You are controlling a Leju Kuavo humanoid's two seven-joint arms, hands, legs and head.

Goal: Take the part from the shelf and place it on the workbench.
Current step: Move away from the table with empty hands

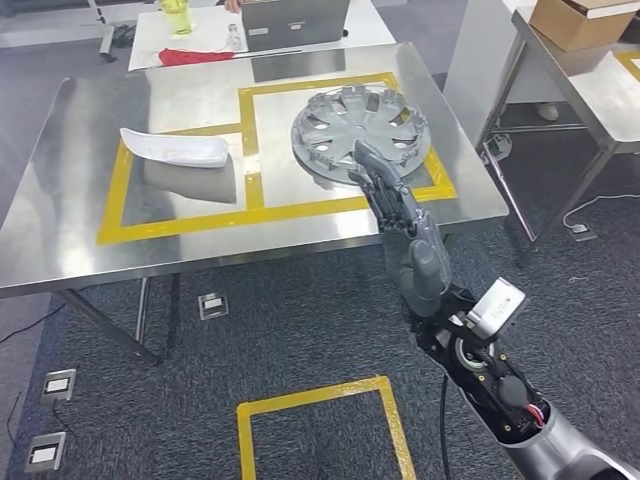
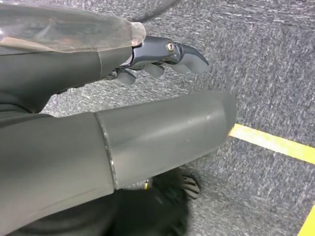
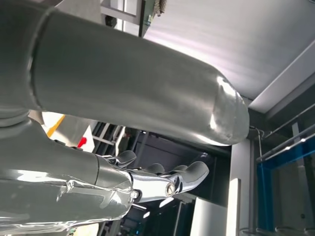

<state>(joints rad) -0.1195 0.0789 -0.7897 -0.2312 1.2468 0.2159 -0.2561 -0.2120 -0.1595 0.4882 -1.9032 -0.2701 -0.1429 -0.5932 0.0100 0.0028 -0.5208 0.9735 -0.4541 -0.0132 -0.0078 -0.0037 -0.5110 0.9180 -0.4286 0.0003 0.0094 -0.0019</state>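
A silver wheel cover [image 1: 361, 130] lies flat inside the right yellow-taped box on the steel workbench [image 1: 189, 250]. My right hand [image 1: 400, 225] is raised over the bench's front edge, its fingers stretched toward the cover's near rim and holding nothing. In the right wrist view the right hand [image 3: 130, 88] has its thumb and fingers apart with nothing between them. My left hand [image 2: 111, 142] hangs over grey carpet, fingers straight and holding nothing. A white curved part [image 1: 175, 148] rests in the left taped box.
A second steel table [image 1: 604, 100] with a cardboard box [image 1: 577, 20] stands at the right. Behind the bench, a white table holds a laptop [image 1: 294, 20], a red cloth [image 1: 192, 57] and a green cup [image 1: 176, 15]. A yellow tape square [image 1: 324, 400] marks the carpet.
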